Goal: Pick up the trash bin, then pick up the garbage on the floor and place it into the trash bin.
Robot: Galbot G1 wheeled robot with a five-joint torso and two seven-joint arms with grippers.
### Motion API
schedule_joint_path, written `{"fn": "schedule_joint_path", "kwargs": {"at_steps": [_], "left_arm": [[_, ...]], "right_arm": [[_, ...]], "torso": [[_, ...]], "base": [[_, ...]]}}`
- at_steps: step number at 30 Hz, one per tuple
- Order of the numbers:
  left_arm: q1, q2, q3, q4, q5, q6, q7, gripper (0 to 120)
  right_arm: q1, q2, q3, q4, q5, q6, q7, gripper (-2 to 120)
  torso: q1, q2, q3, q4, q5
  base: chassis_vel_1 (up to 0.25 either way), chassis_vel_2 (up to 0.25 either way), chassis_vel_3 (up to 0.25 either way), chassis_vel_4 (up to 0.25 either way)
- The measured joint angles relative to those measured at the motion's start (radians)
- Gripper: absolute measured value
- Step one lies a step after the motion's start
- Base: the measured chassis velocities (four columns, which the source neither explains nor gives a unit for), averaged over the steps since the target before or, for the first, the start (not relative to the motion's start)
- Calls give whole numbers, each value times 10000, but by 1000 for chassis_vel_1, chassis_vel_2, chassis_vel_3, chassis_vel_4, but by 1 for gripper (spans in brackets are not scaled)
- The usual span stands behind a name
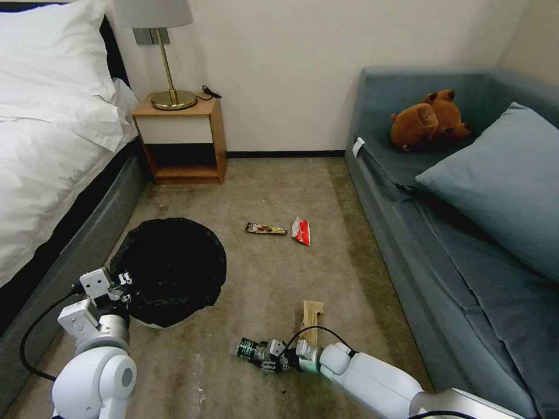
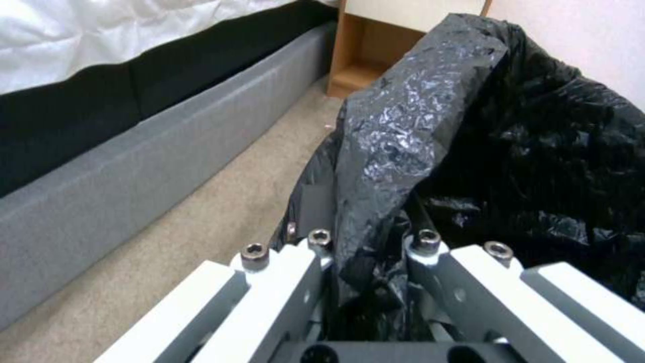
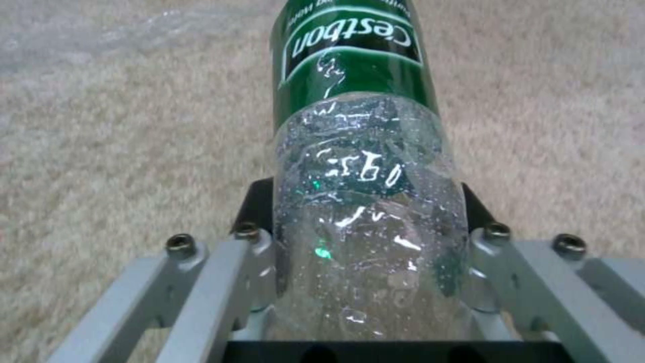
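My right gripper clamps the clear bottle low over the carpet; my left gripper pinches the bagged rim of the trash bin beside the bed. Risks: the slick, crushable bottle may slip out, or the thin liner may tear or slide off the rim.

Even, soft indoor light fills the room, with faint shadows on the carpet. The lamp looks unlit. Glare glints off the black bag and clear bottle. Head view bends at its edges; wrist views are slightly soft.
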Motion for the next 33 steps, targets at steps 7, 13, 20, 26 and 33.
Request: {"fn": "schedule_joint_path", "kwargs": {"at_steps": [7, 13, 20, 26, 33], "left_arm": [[-118, 11, -21, 175, -1, -30, 23, 4], [-189, 38, -48, 212, -10, -13, 39, 4], [-264, 42, -34, 349, -69, 1, 55, 4], [-440, 87, -80, 512, -230, -57, 94, 4], [-607, 137, -134, 553, -348, -57, 95, 4]], "right_arm": [[-103, -88, -19, 469, 47, 14, 365, 25], [-1, -117, 170, 702, 114, 104, 540, 25], [121, -416, 677, 1229, 474, 68, 697, 25], [-132, -324, 2440, 2076, 831, -104, 1188, 25], [-182, -287, 3192, 2628, 1211, -201, 1476, 25]], "torso": [[0, 1, 0, -1, 0], [0, 0, 0, -1, 0], [0, 0, 0, -1, 0], [0, 0, 0, 0, 0], [1, 0, 0, 0, -1]], "base": [[0, 0, 0, 0], [0, 0, 0, 0], [0, 0, 0, 0], [0, 0, 0, 0], [0, 0, 0, 0]]}}
